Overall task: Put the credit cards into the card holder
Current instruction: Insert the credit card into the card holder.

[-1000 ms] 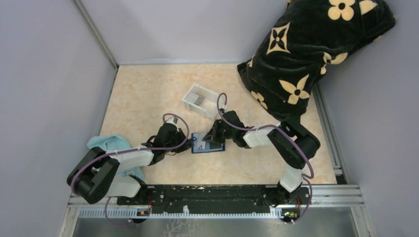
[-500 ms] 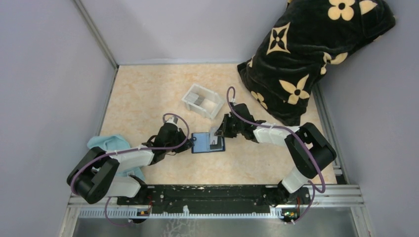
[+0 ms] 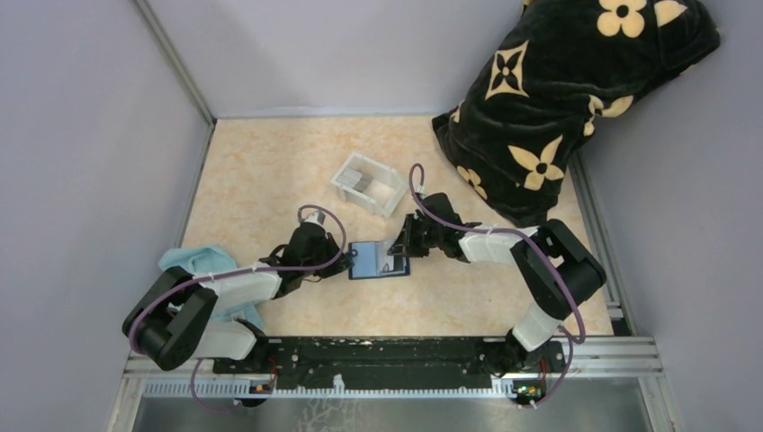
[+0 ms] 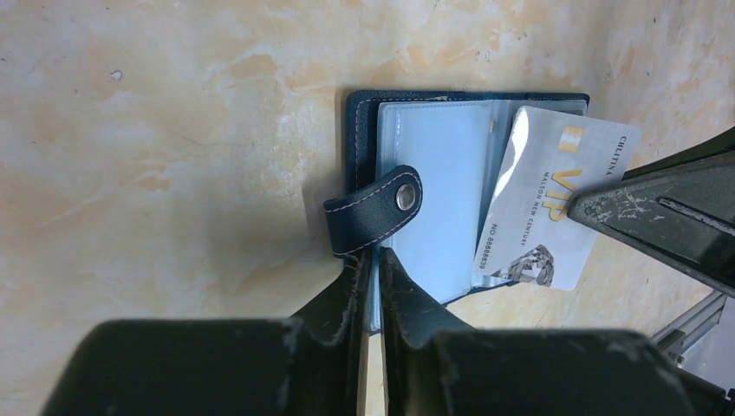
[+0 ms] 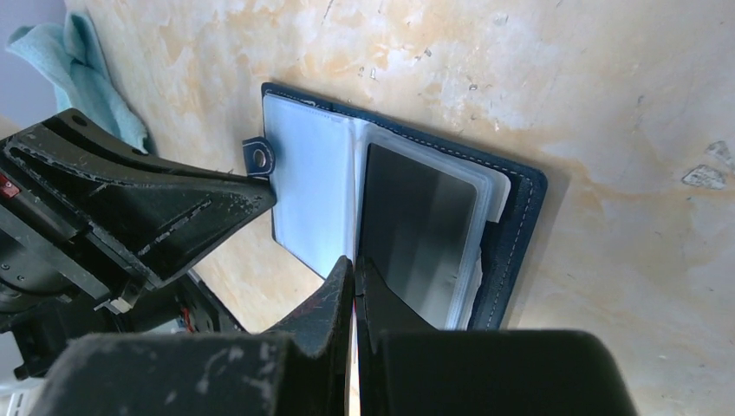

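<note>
A white plastic tray [image 3: 353,196] is sitting on the mottled beige table [image 3: 270,171]. A black cushion [image 3: 558,99] with cream flowers is slumping right of the tray, slightly farther back. A teal cloth [image 3: 193,261] is lying bunched well left of the tray and nearer.

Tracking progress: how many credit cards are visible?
2: a VIP card, held by the right gripper, partly in the card holder; a grey card in the white tray, possibly hiding others.

Pale beige marbled counter [image 3: 270,171], boxed in by plain lavender-grey walls [image 3: 90,135] left, far and right. Big black pillow [image 3: 558,90] with cream flowers slumped in the far right corner, teal cloth [image 3: 180,259] near left. Soft even light.
</note>
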You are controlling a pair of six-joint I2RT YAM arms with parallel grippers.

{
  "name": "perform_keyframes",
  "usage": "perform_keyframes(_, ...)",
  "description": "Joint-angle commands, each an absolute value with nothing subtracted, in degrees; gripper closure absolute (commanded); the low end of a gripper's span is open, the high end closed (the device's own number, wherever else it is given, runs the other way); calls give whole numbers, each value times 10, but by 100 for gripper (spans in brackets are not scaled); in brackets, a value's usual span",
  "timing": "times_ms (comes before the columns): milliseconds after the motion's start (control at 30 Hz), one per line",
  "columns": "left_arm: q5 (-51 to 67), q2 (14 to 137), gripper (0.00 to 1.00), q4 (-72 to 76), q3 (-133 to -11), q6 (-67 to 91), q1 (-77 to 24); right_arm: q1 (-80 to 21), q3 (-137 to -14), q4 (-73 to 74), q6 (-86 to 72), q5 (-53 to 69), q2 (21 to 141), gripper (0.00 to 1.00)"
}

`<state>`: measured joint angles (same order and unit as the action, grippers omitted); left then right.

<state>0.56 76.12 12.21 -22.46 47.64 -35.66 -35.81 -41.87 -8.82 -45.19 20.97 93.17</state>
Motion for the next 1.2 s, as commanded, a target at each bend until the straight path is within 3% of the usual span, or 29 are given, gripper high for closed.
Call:
perform_keyframes(0, -16, 775, 86, 81, -227, 456, -359, -355, -408, -126, -459, 233, 937, 100)
perform_keyframes(1167, -4, 795, 86, 86, -226, 452, -359, -340, -399, -187, -480, 229, 995, 100)
